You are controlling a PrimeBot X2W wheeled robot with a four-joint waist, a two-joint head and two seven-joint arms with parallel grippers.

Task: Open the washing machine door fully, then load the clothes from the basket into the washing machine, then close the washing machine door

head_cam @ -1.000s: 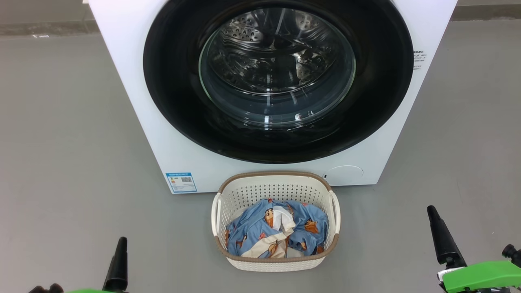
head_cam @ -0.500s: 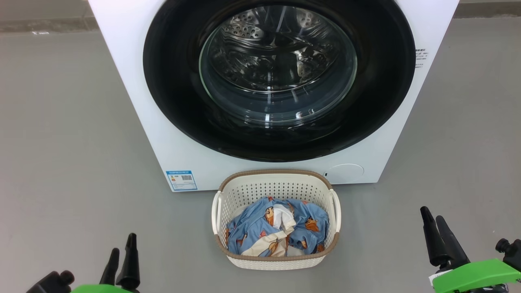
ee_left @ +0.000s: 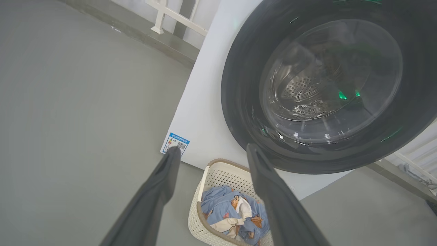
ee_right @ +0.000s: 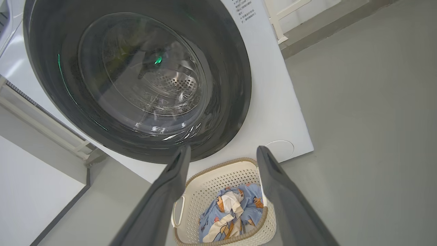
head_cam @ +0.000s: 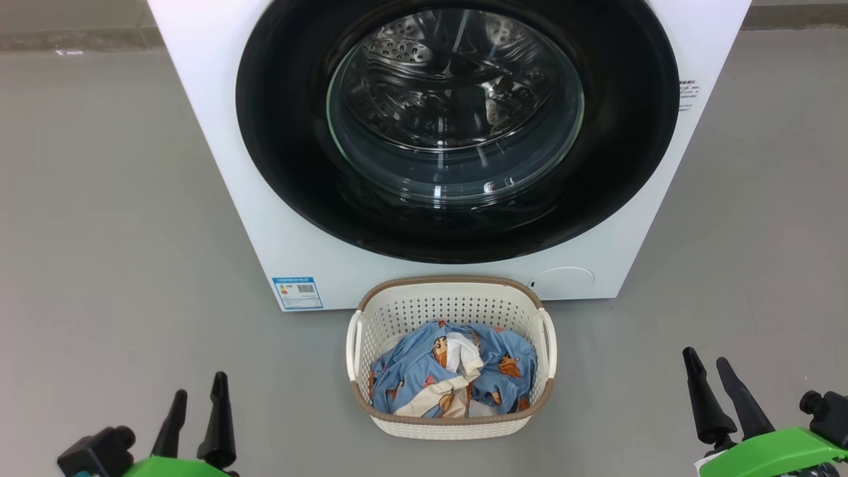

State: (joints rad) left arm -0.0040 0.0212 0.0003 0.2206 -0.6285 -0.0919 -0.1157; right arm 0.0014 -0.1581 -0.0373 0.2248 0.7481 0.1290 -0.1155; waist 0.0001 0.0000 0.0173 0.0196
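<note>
The left gripper (head_cam: pixel 199 387) and right gripper (head_cam: pixel 705 358) have turned to show both fingers (head_cam: pixel 217 424), wide and empty (nothing touched); the washing machine door (head_cam: pixel 457 119) remains shut, opening not started

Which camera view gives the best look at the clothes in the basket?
Head view: it looks down into the basket, so the clothes lie unobstructed. In the left wrist view a finger of the left gripper covers their right edge; the right wrist view shows them smaller, low in frame.
</note>
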